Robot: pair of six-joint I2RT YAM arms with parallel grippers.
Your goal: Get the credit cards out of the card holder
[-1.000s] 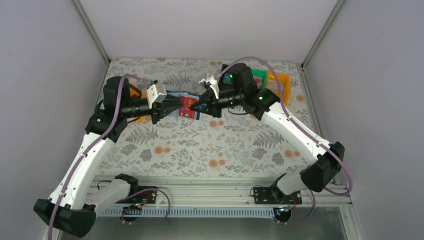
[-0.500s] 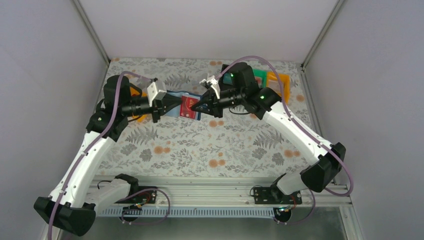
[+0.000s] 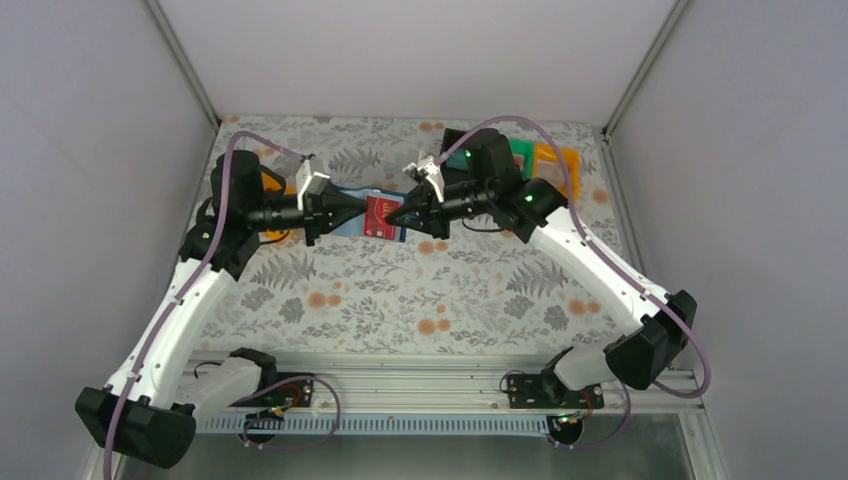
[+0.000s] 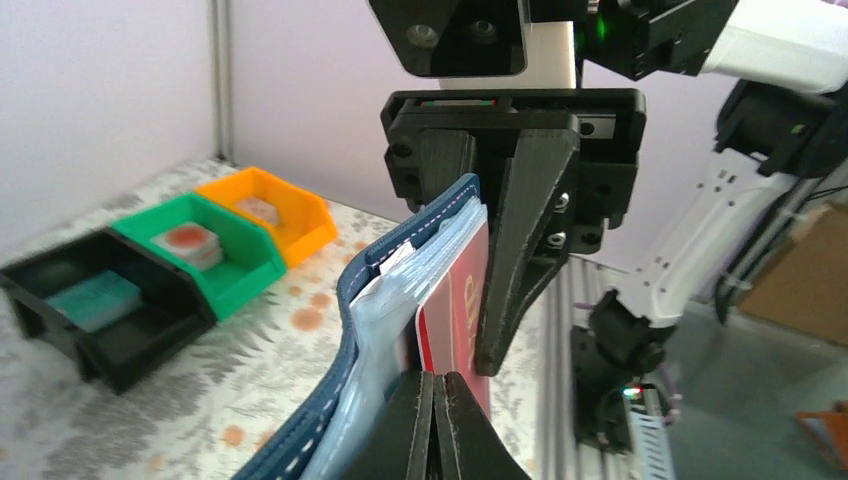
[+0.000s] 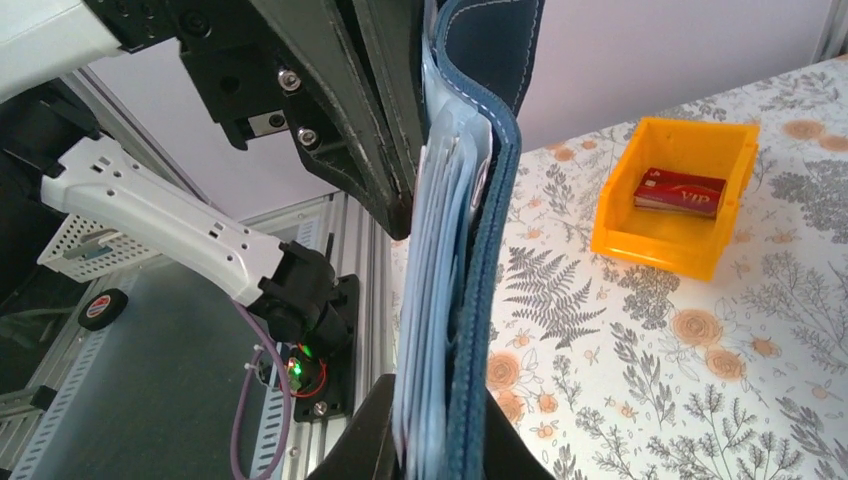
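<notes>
Plain grey walls closed in a worktop [image 3: 420, 300] covered with a leaf-and-flower printed cloth, and the two arms met above its far half, midway between the left and right edges. The left gripper [image 4: 434, 405] had its fingers pressed together. From its own camera we read them as pinching the near edge of a thin red plastic card [image 4: 456, 310]; the contact sat at the very bottom of that view, so that was our judgement. Facing it, the right gripper [image 5: 440, 450] was clamped on the small navy-blue folding card holder [image 5: 497, 50], a finger on either side of the wallet's edge.

We took the arrangement as deliberate. The right arm held the wallet off the cloth, on edge and opened out, as an anchor, so that the left could draw the card along its slot without the wallet following. The holder showed a navy cover with pale stitching and light-blue, slightly see-through pockets; the red card, with pale lettering, stood partly out of one.

Further out, a black bin [image 4: 130, 360], a green bin [image 4: 240, 285] and an orange bin [image 4: 305, 230], all plastic, stood in a row near the far right corner. A second orange bin [image 5: 660, 245] toward the far left corner held a loose red card [image 5: 680, 190].
</notes>
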